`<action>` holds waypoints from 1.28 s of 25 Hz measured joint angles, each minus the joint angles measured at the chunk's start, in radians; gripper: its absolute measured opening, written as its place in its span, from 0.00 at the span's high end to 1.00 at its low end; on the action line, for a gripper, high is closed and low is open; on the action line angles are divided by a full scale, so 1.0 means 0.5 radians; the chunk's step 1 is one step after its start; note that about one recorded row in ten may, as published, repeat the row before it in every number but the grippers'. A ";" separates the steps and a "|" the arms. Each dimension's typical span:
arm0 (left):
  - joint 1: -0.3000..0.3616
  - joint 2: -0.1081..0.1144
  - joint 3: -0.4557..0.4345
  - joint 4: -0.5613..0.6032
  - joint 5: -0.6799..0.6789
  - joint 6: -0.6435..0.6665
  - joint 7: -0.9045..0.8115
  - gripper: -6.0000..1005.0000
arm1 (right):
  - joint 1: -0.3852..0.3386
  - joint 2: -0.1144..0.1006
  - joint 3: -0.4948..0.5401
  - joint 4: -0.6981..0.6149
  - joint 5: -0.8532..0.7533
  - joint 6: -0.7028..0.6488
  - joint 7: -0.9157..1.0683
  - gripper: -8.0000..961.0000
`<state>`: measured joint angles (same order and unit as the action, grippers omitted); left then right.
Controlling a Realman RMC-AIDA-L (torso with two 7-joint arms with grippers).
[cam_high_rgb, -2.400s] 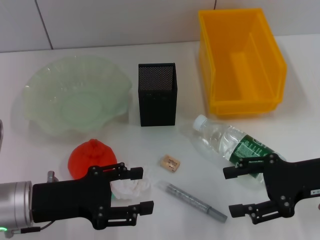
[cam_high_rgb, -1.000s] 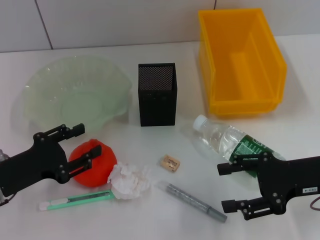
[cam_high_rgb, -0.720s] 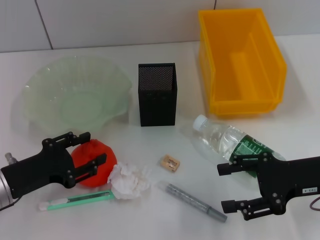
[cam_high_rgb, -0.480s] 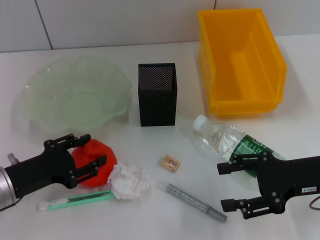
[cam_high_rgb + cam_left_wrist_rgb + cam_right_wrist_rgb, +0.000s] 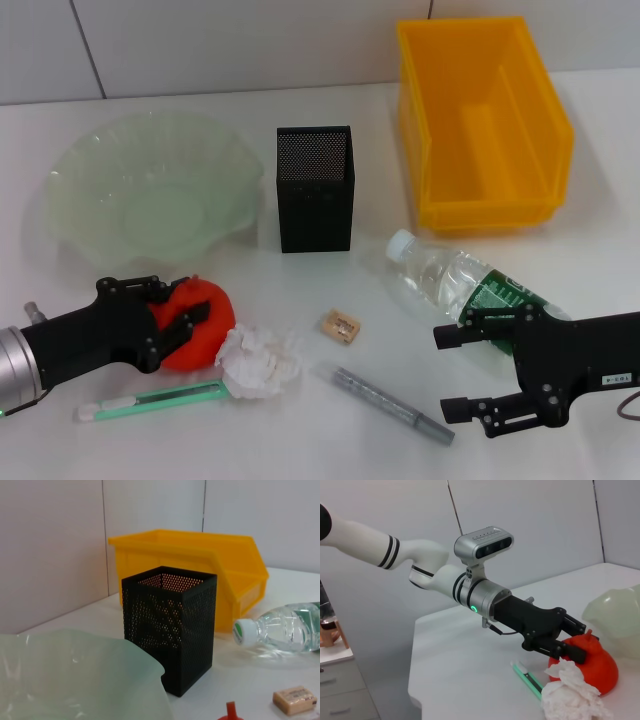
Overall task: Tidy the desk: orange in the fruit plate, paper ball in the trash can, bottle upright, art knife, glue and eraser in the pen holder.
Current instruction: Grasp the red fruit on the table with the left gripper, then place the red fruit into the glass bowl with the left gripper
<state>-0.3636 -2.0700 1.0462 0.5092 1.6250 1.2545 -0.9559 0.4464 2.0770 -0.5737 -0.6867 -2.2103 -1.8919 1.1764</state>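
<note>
Left gripper [image 5: 178, 308] lies low over the table [image 5: 300, 440] with its jaws spread around the orange [image 5: 198, 322], one finger on either side of the fruit, so the step in hand looks like the grasp for carrying it to the plate [image 5: 150, 195]. Next it would need to close firmly on the round skin and lift clear of the paper ball [image 5: 258, 362] (which sits touching the orange) before swinging back to the plate just behind. The arm reaches in from the near left edge, nearly level with the table, as the right wrist view also shows. A green art knife [image 5: 150, 400] lies just in front of it. Further right stand the pen holder [image 5: 314, 188], the eraser [image 5: 340, 325] and a grey pen [image 5: 390, 403]. The bottle [image 5: 460, 285] lies on its side, with the right gripper [image 5: 462, 372] open and idle beside it, and the yellow trash can [image 5: 480, 120] stands behind
</note>
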 joint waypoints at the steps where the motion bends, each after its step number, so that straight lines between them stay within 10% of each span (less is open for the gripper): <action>1: -0.003 0.000 0.004 -0.001 0.000 -0.004 -0.001 0.54 | 0.000 0.000 0.000 0.000 0.000 0.003 0.000 0.18; 19: 0.118 0.008 -0.203 0.404 -0.186 0.517 0.014 0.82 | -0.018 -0.003 0.000 -0.004 0.024 0.017 0.003 0.18; 32: -0.270 -0.009 -0.231 0.195 -0.216 -0.324 0.064 0.91 | -0.015 0.002 -0.008 0.006 0.025 0.007 0.014 0.18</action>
<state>-0.4985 -2.0745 0.9305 0.6067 1.5168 1.0922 -0.9237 0.4387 2.0779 -0.5777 -0.6834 -2.1981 -1.8884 1.1836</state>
